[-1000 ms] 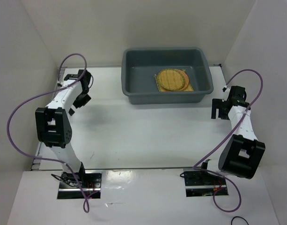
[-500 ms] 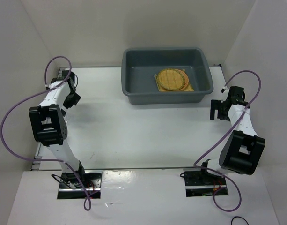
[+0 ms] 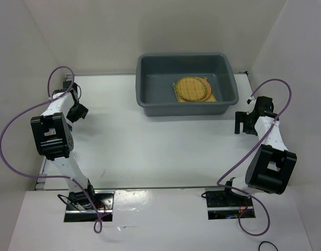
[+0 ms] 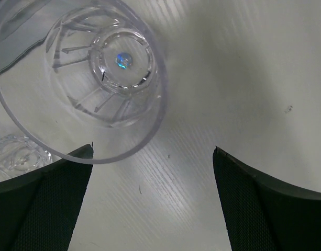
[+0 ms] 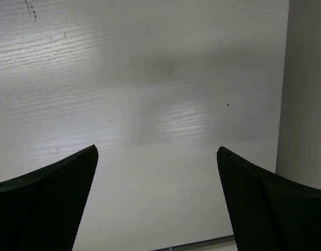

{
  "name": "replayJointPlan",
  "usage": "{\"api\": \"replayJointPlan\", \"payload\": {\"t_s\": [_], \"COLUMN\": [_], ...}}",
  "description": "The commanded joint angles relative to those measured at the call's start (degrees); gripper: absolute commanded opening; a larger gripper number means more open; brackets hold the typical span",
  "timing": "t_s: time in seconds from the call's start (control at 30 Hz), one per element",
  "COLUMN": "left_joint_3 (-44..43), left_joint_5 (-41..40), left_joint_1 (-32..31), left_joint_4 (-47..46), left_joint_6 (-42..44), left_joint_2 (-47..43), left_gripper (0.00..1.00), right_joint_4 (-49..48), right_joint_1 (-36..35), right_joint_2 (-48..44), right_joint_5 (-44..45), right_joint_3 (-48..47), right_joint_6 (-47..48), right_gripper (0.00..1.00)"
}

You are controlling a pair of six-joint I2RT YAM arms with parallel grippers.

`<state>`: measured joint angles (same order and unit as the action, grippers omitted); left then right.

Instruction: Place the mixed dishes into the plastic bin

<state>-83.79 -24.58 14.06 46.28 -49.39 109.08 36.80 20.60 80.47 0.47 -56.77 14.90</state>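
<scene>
— Plastic bin (image 3: pixel 150 102): contents, please.
— The top camera puts it at upper centre. Inside, right of its middle, I see the square mat (image 3: pixel 214 98) with the yellow-tan disc (image 3: pixel 207 90) and the orange-brown disc (image 3: pixel 190 89) stacked on it.
— And the glass cup (image 4: pixel 118 63)?
— I cannot make it out from above. Only my left wrist camera shows it, at upper left of that frame, mouth toward the lens, ahead of the fingertips and not between them.
— Grippers?
— The left gripper (image 4: pixel 152 157) is spread wide and holds nothing; from above it sits at far left. The right gripper (image 5: pixel 157 154) is equally wide and empty, over bare table (image 5: pixel 150 78) at the right edge.
</scene>
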Motion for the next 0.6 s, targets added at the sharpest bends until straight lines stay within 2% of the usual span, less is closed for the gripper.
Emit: {"api": "replayJointPlan", "payload": {"t_s": [0.0,0.17,0.33,0.57], "left_joint_3": [-3.5,-10.1,-18.4,-20.5], "left_joint_5": [3.4,3.3,1.6,0.2], "left_joint_1": [-1.9,-3.7,-2.4,-1.2], "left_joint_4": [-0.8,-0.8,2.8,3.6], "left_joint_6": [1.4,3.3,5.4,6.5], "left_joint_2": [-4.5,-7.2,-1.8,2.5], "left_gripper": [1.0,1.0,1.0,1.0], "right_joint_4": [-0.3,-0.3,-0.3,-0.3], "right_joint_1": [-0.3,-0.3,-0.3,-0.3], "right_joint_2": [0.4,0.9,0.9,0.9], "right_joint_5": [-0.6,-1.1,-1.1,-1.1], "right_joint_3": [0.2,0.2,0.2,0.2], "right_joint_6": [0.9,0.9,0.9,0.9], "right_gripper": [0.98,0.98,0.98,0.98]}}
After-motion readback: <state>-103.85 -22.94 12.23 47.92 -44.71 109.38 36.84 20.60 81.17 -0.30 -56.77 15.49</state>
